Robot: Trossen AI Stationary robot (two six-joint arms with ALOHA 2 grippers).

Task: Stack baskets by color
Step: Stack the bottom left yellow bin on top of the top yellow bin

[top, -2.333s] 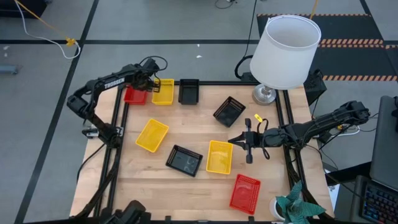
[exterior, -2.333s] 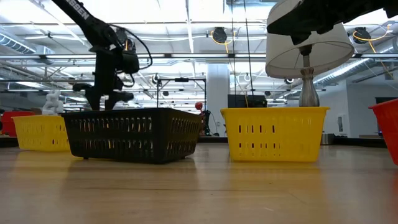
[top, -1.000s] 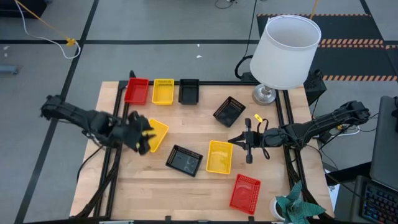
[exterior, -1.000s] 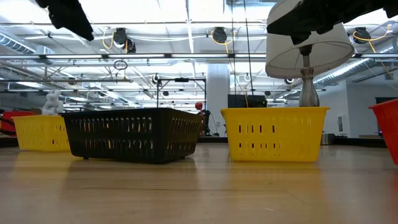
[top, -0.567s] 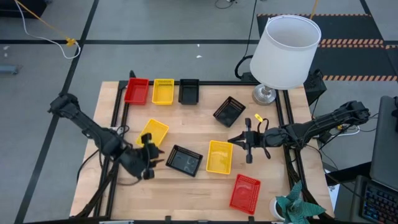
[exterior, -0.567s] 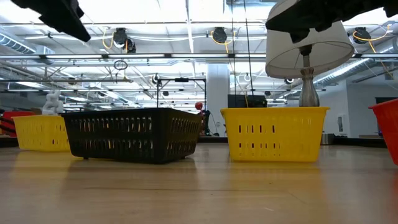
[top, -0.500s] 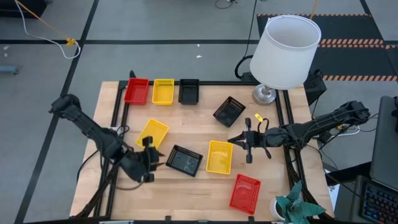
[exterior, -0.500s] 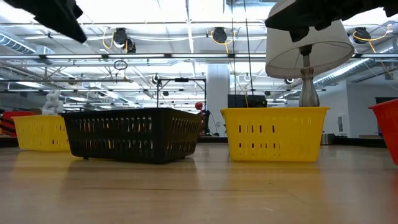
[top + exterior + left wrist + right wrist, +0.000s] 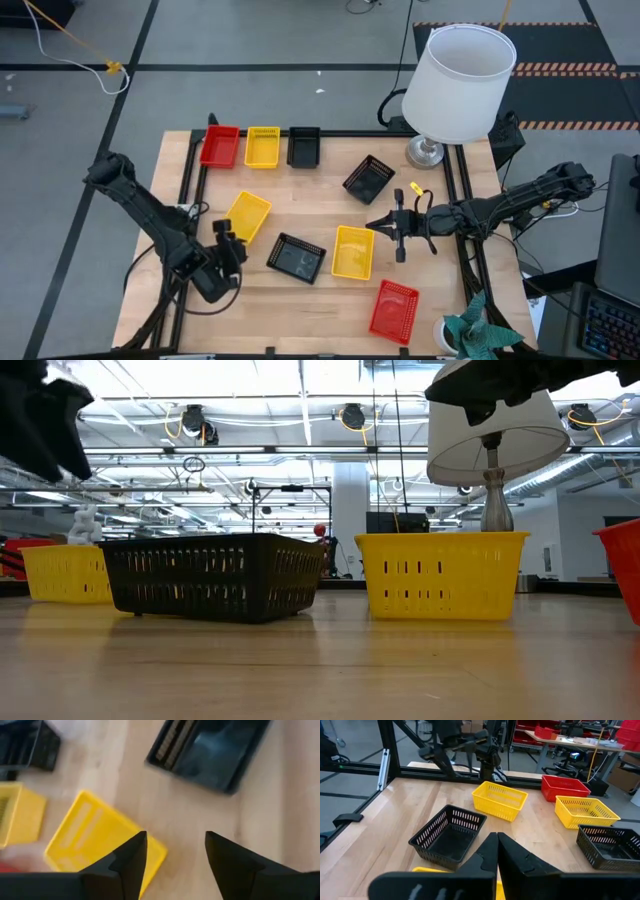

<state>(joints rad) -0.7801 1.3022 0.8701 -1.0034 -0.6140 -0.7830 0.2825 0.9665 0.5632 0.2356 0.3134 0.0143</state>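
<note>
**Reaching for a loose yellow basket, left arm**

Hovering over the front-left of the worktop (image 9: 300,305), the left gripper (image 9: 225,250) has its jaws half open and holds nothing. The right gripper (image 9: 398,232) waits mid-worktop, right side, jaws fully shut and empty.

Step in hand, as judged: picking up the near yellow basket (image 9: 245,217), just beside the left gripper. Advice: come down over one long wall, one finger inside and one outside, and grip at the rim's middle so the basket hangs level. Keep clear of the black basket (image 9: 296,257) close by.

Condition of the goods: small rectangular plastic baskets with slotted sides, all open side up. One red (image 9: 220,146), one yellow (image 9: 263,146) and one black (image 9: 303,146) stand in a row at the far edge. Loose on the worktop: two yellow, two black, and a red (image 9: 394,311) near the front right.
</note>
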